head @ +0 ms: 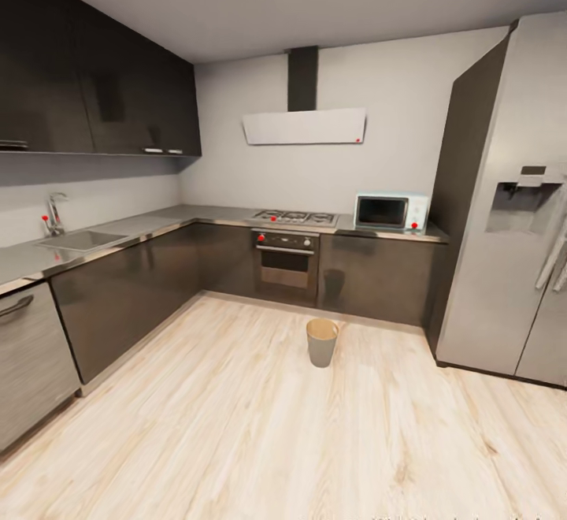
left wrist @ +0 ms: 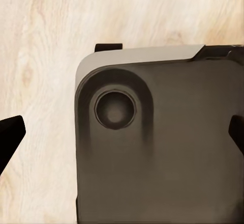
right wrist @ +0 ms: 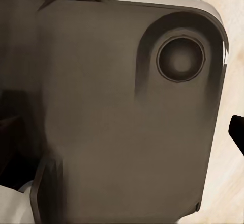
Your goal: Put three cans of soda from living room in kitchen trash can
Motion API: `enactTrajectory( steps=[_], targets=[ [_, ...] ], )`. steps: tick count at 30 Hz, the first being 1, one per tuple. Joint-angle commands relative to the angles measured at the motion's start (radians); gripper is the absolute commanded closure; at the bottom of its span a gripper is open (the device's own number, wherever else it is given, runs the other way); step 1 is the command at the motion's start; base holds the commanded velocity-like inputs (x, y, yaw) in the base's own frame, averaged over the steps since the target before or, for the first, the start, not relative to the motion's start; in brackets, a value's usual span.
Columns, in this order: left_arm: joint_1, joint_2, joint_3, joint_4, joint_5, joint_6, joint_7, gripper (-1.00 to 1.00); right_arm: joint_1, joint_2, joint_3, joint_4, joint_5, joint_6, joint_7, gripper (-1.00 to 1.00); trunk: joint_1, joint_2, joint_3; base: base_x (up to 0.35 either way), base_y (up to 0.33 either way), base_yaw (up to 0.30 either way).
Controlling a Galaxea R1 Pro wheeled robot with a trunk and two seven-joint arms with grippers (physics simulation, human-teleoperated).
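The small round tapered trash can [head: 322, 341], grey outside and tan inside, stands alone on the light wood floor [head: 236, 425] just below the frame's centre, apart from the dark grey cabinets [head: 142, 291], probably so the robot can roll right up to it. Behind it sit the built-in oven [head: 285, 262] and, right of centre, the white microwave [head: 390, 212]; the tall steel fridge [head: 512, 268] fills the right edge. No soda cans are in sight. Both wrist cameras look down at the robot's dark base [left wrist: 162, 152]. The left pincer [left wrist: 122, 132] looks released, its dark fingertips [left wrist: 10, 132] wide apart at the frame edges; the right pincer's state I cannot tell.
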Motion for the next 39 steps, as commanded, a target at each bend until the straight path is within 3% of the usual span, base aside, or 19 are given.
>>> enactTrajectory(
  steps=[1, 26, 39],
  targets=[
    [0.0, -0.001, 0.001, 0.0, -0.001, 0.002, 0.0, -1.0, 0.0, -0.001, 0.0, 0.0, 0.0, 0.0, 0.0, -1.0, 0.0, 0.0, -0.001, 0.0, 0.0, -0.153],
    [-0.001, -0.001, -0.01, -0.006, -0.004, -0.007, -0.003, -1.0, 0.0, 0.004, 0.001, 0.0, 0.001, -0.001, -0.009, -1.0, 0.0, 0.0, -0.007, 0.001, 0.0, -0.04],
    [-0.001, -0.003, -0.008, -0.008, -0.004, -0.011, -0.004, -1.0, 0.0, 0.003, 0.001, 0.0, 0.001, -0.001, -0.008, -1.0, 0.0, 0.0, -0.007, 0.281, 0.0, 0.0]
  ],
)
